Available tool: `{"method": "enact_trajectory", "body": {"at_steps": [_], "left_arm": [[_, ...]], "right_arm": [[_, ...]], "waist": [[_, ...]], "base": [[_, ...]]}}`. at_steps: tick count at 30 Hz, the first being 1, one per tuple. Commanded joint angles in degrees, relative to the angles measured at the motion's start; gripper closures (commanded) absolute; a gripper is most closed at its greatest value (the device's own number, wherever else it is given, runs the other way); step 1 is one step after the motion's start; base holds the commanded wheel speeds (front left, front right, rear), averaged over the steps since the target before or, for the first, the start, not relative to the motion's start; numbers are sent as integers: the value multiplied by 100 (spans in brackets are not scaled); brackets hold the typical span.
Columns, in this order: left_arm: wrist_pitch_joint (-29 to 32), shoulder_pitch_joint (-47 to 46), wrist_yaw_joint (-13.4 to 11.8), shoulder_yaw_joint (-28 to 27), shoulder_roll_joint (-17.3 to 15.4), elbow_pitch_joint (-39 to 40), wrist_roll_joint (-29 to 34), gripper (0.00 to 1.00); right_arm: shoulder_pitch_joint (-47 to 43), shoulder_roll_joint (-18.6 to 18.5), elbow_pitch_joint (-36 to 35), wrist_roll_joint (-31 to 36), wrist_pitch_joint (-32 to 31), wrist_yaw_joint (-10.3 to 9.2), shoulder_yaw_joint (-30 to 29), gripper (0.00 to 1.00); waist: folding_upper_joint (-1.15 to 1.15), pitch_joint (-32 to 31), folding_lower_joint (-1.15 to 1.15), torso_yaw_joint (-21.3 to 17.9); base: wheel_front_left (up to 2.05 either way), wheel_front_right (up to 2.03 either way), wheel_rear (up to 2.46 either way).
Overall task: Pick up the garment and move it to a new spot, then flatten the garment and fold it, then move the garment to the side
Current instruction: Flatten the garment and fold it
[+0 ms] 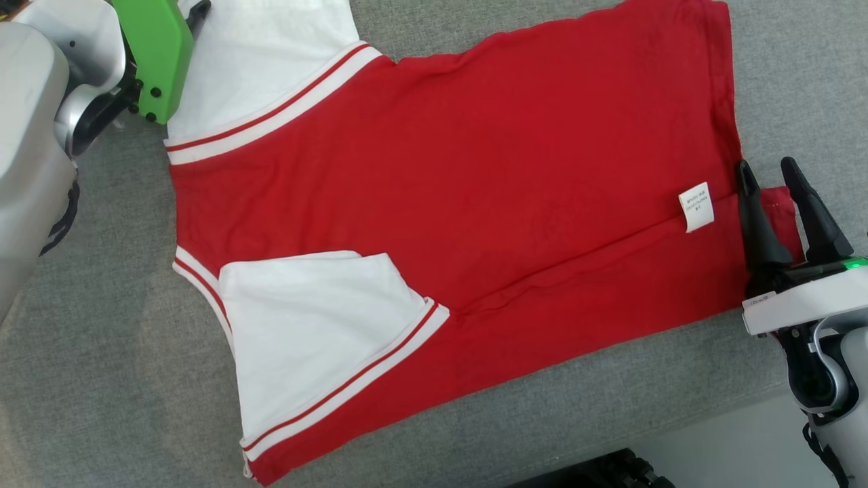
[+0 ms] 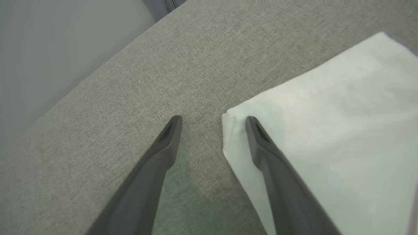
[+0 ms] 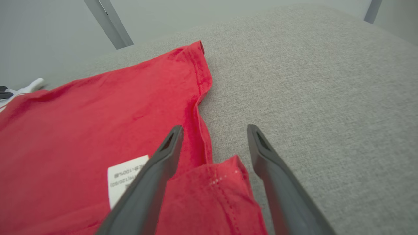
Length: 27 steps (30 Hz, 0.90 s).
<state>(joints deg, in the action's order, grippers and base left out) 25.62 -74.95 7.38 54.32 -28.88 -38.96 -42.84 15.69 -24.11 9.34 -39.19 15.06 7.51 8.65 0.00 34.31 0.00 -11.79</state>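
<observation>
The left end effector is spread wide and grasps nothing. One finger hangs over the bare grey cloth-covered table; the other is over the corner of a white sleeve, though whether it touches cannot be told. The right end effector is likewise released, its jaws standing apart on either side of a small turned-up hem corner, not closed on it.

The garment is a red shirt with white sleeves and red-and-white striped trim, spread flat across the table. A second sleeve is folded in over the red body, and a white label sits near the hem.

The outstretched sleeve lies at the left end effector, while the hem edge at the opposite end lies under the right end effector, with the label just beside its fingers.
</observation>
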Motion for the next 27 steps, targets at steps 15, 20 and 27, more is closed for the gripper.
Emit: {"method": "enact_trajectory", "body": {"at_steps": [15,20,27], "left_arm": [[42,-132,0,640,-172,-97,-595,100],[-178,-189,0,812,-186,124,-714,100],[-298,-331,0,1085,-200,452,-794,100]], "right_arm": [[284,-147,60,7,13,-4,13,0],[799,-369,517,-34,7,-5,95,0],[2234,-674,1602,74,-1038,-4,333,0]], "waist": [[0,-49,0,20],[0,-214,0,110],[0,-318,0,322]], "base": [[0,0,0],[0,0,0],[0,0,0]]}}
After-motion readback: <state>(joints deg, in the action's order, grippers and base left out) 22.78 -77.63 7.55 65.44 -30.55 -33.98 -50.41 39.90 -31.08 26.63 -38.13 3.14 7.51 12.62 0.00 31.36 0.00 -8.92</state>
